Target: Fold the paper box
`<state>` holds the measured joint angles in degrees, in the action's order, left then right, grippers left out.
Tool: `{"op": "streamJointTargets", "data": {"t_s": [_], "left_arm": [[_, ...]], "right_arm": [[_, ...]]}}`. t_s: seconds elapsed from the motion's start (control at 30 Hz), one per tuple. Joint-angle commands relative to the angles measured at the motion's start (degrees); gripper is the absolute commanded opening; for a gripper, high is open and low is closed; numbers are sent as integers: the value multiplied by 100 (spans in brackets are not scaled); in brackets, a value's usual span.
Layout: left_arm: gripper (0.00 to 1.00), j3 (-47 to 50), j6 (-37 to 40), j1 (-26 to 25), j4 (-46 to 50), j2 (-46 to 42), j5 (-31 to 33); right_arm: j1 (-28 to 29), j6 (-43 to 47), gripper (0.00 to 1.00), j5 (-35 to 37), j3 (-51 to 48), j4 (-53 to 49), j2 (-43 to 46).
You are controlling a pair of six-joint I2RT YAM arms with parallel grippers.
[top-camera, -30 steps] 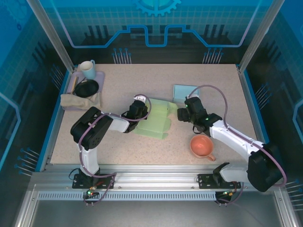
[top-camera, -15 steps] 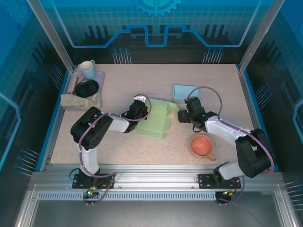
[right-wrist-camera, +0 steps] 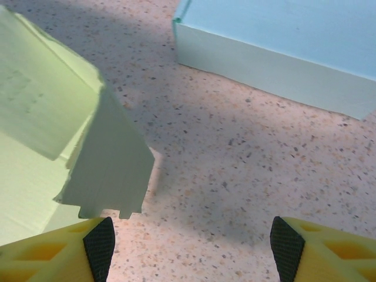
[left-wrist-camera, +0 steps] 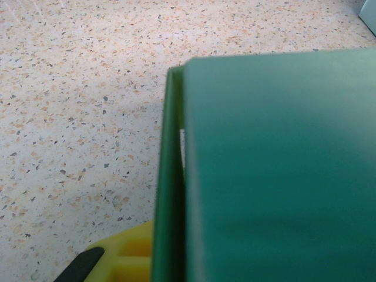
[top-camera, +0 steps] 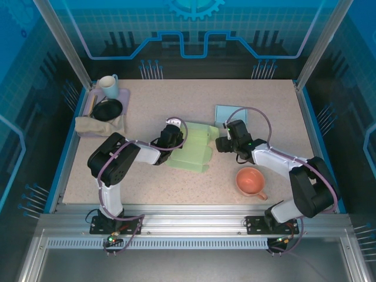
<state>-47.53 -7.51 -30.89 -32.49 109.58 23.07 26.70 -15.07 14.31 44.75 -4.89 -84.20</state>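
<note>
Now shows right gripper (right-wrist-camera: 192, 249) spread wide and empty, just beside the raised end flap (right-wrist-camera: 108, 170) of the paper box (top-camera: 191, 150) lying to its left, long axis running across toward left gripper (top-camera: 170, 136) at the opposite end, closure there impossible to tell behind the blurred green panel (left-wrist-camera: 276, 170).

Left gripper (top-camera: 171, 133) reaches toward 2 o'clock. Right gripper (top-camera: 222, 143) points at 10 o'clock, its fingers (right-wrist-camera: 100, 242) spread wide apart.

Lab cell: aluminium frame (top-camera: 188, 226), blue panels (top-camera: 23, 88).
</note>
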Motion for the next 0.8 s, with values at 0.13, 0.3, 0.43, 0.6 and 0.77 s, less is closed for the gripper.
{"op": "streamJointTargets", "data": {"t_s": [0.13, 0.3, 0.43, 0.6, 0.77], "left_arm": [[15, -24, 56, -30, 445, 187, -162], [15, -14, 55, -30, 428, 185, -170], [15, -8, 65, -27, 419, 176, -172], [15, 0, 63, -31, 401, 178, -169], [15, 6, 56, -30, 401, 180, -162]], "right_arm": [[225, 465, 73, -436, 226, 606, -168], [369, 695, 74, -544, 403, 716, -411], [415, 759, 74, -464, 534, 708, -594], [439, 822, 73, -611, 534, 767, -640], [507, 861, 71, -754, 530, 833, -700]]}}
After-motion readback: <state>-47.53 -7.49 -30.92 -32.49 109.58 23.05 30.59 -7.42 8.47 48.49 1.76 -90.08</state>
